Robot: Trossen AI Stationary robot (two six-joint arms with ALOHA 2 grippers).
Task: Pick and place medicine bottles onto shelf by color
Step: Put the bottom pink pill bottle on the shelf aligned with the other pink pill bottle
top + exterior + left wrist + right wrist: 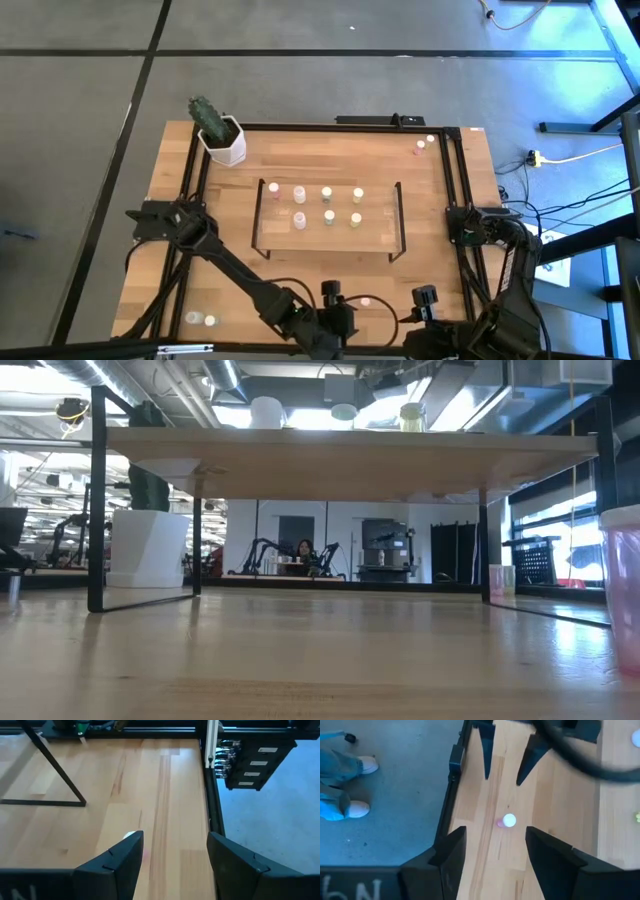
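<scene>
At the far left of the table, near its front edge, two loose bottles are seen lying well apart from everything else. A white pot with a cactus is set at the back left corner. The left gripper is held well above the front edge near the middle, and in its wrist view the fingers are spread wide, with nothing between them; a pale cap with a pink body beneath it is partly hidden behind one finger.

In the middle of the table stands the shelf, on which seven bottles are set in two rows: three pink ones, a pale green pair and a yellow pair.

A single pink bottle is seen upright on the bare wood between the two grippers. The right gripper is held just beside it, its fingers also parted and empty.

Two more bottles are left at the back right corner.

The pink bottle is judged light, rigid and smooth, so it may tip or slide when nudged. It is best taken across the round body just under the cap, with the fingers brought down evenly on both sides.
</scene>
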